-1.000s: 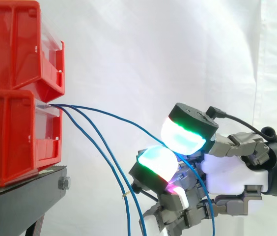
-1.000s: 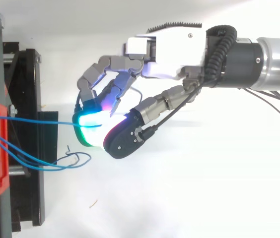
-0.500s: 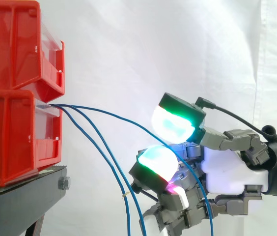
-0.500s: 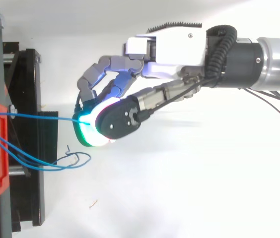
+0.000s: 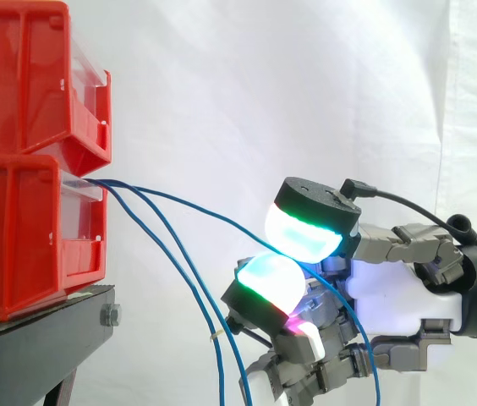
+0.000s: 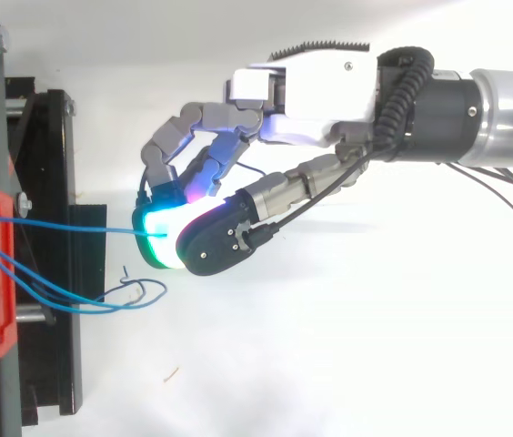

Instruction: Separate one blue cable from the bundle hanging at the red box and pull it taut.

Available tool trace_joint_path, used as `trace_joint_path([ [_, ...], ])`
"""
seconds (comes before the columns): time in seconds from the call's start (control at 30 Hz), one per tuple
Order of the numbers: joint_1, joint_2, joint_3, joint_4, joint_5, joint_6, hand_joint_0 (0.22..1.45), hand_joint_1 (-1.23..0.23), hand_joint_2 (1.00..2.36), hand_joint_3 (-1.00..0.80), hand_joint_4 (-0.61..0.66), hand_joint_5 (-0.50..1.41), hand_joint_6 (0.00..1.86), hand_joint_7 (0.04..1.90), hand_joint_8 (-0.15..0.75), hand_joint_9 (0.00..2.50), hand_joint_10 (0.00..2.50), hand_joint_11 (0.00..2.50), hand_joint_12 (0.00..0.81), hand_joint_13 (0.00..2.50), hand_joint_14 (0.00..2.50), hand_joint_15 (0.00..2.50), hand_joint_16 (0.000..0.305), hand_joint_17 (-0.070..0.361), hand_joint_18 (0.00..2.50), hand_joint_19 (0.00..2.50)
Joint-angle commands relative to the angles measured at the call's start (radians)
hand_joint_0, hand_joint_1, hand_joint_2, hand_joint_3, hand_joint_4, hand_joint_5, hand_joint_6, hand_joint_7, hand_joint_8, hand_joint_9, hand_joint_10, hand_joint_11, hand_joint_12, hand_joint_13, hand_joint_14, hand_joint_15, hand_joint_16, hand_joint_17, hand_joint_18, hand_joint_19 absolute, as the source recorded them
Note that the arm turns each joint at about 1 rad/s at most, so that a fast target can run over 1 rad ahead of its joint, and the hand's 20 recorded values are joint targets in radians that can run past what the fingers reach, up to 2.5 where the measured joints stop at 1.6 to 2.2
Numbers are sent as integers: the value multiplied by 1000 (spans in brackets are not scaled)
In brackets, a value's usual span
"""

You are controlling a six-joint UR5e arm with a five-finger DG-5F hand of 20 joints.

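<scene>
Three thin blue cables come out of the front of the lower red bin (image 5: 20,241). One blue cable (image 6: 75,226) runs from the bin across to my hand (image 5: 399,298), in a gentle downward curve rather than a straight line. It passes between a green-glowing pad (image 5: 304,235) above and a cyan-glowing pad (image 5: 268,281) below, which pinch it. Behind the pads its loose end drops past the palm (image 6: 316,96). The other two blue cables (image 6: 102,307) hang down from the bin, apart from the hand.
A second red bin (image 5: 19,76) sits on top of the lower one. Both rest on a black stand (image 5: 44,338) at the left. A white curtain hangs behind. Open space lies between the bins and the hand.
The upper green-glowing pad lifted and swung toward the bins half a second ago. It has now come back down onto the cable against the cyan pad. The arm has stayed in place.
</scene>
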Motion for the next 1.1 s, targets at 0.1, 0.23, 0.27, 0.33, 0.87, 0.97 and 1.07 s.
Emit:
trace_joint_path([
  [0.1,0,1,0,0,2,3,638,-758,1015,-170,-145,-182,927,1159,297,1013,20,1059,298,767,16,416,29,65,622,363],
  [0.23,0,1,0,-5,2,18,641,-748,1017,-166,-214,-183,932,1175,275,1066,17,1194,291,786,19,449,27,62,625,369],
  [0.27,0,1,0,-6,2,35,641,-743,1017,-164,-214,-184,933,1176,273,1097,16,1266,292,800,19,472,27,61,625,371],
  [0.33,0,1,0,-9,2,52,642,-739,1017,-168,-212,-186,938,1154,263,1128,10,1410,289,816,19,513,27,60,628,368],
  [0.87,-1,1,0,-28,-1,137,641,-741,1017,-181,-217,-183,937,1096,240,1061,768,1551,301,964,17,1295,29,66,567,496],
  [0.97,-1,1,0,-28,-1,143,644,-749,1016,-186,-209,-179,933,1102,256,1025,967,1464,277,1000,139,1605,31,70,665,707],
  [1.07,-1,1,0,-29,-1,143,644,-753,1016,-181,-200,-179,933,1098,254,988,1048,1398,270,836,947,1404,29,65,733,923],
])
